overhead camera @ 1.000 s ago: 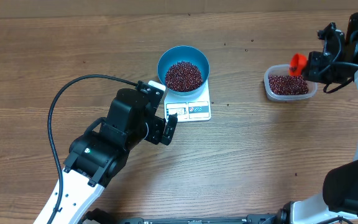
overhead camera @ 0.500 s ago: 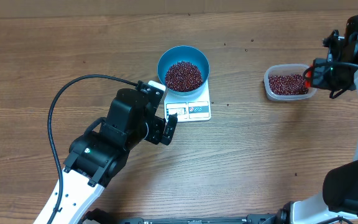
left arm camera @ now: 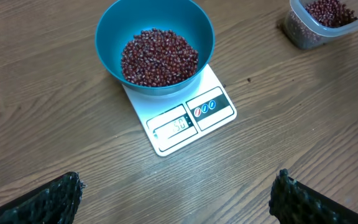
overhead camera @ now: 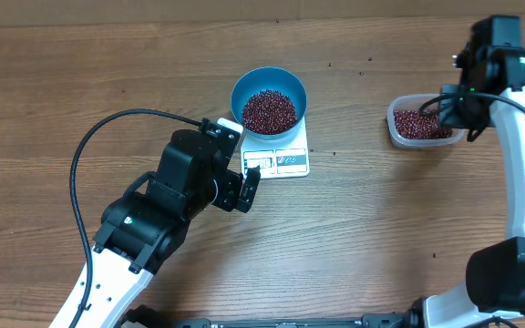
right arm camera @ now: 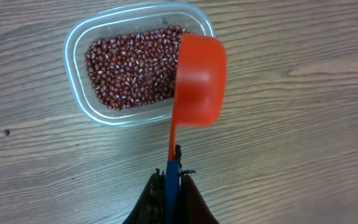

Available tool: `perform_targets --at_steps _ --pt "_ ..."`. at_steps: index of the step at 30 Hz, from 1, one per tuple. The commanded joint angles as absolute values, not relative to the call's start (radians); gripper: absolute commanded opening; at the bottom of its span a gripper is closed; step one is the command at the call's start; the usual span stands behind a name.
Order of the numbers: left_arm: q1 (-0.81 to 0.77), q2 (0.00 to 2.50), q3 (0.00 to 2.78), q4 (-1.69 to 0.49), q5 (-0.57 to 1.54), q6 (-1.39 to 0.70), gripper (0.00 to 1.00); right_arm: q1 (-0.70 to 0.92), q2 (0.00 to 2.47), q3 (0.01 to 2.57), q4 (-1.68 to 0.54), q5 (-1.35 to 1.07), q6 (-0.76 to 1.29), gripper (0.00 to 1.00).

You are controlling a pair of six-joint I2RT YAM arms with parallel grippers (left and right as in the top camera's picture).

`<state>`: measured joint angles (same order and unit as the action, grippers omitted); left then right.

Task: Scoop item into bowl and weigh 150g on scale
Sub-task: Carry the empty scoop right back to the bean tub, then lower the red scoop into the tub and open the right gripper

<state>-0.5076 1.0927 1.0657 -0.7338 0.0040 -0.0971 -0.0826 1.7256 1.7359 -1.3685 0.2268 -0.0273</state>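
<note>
Right hand (right arm camera: 171,186) pinches the handle of the red scoop (right arm camera: 199,78), whose long axis points straight ahead, cup over the edge of the clear tub (right arm camera: 73,74) of beans (right arm camera: 129,68). Well apart, the blue bowl (overhead camera: 269,76) sits on the scale (overhead camera: 290,164), nearer the spread left hand (left arm camera: 176,199).

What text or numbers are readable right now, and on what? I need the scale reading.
Scale, display: digits lit, reading about 50.
Scale, button panel: round symbols, no words legible.
Bowl, tub, scoop: no text.
</note>
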Motion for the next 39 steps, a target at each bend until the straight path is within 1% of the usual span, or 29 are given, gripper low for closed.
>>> perform_targets --at_steps 1,6,11,14,21,27,31,34,36,37,39 --pt "-0.501 1.092 1.059 -0.733 -0.004 -0.089 1.00 -0.057 1.700 1.768 -1.367 0.314 0.012 0.04" --pt "-0.501 1.092 1.059 -0.733 -0.004 -0.089 1.00 -0.055 1.700 1.766 -1.356 0.305 0.053 0.04" --pt "-0.501 1.092 1.059 -0.733 -0.004 -0.089 0.99 -0.057 1.702 1.737 -1.295 0.236 0.053 0.04" --pt "-0.501 1.092 1.059 -0.733 -0.004 -0.089 0.99 -0.058 1.703 1.685 -1.237 0.175 0.053 0.04" --pt "-0.501 1.092 1.059 -0.733 -0.004 -0.089 1.00 -0.063 1.711 1.522 -1.106 0.124 0.083 0.04" --pt "-0.501 1.092 1.059 -0.733 -0.004 -0.089 1.00 -0.063 1.711 1.435 -1.055 0.094 0.083 0.05" --pt "-0.501 1.092 1.059 -0.733 -0.004 -0.089 1.00 -0.063 1.711 1.406 -1.045 0.094 0.083 0.21" --pt "-0.501 1.092 1.059 -0.733 -0.004 -0.089 1.00 -0.063 1.711 1.406 -1.045 0.094 0.082 0.26" --pt "-0.501 1.092 1.059 -0.733 -0.004 -0.089 1.00 -0.063 1.711 1.406 -1.047 0.094 0.082 0.32" --pt "-0.501 1.092 1.059 -0.733 -0.004 -0.089 0.99 -0.063 1.711 1.406 -1.050 0.095 0.082 0.44" --pt "-0.501 1.092 1.059 -0.733 -0.004 -0.089 0.99 -0.063 1.711 1.406 -1.053 0.096 0.081 0.58"
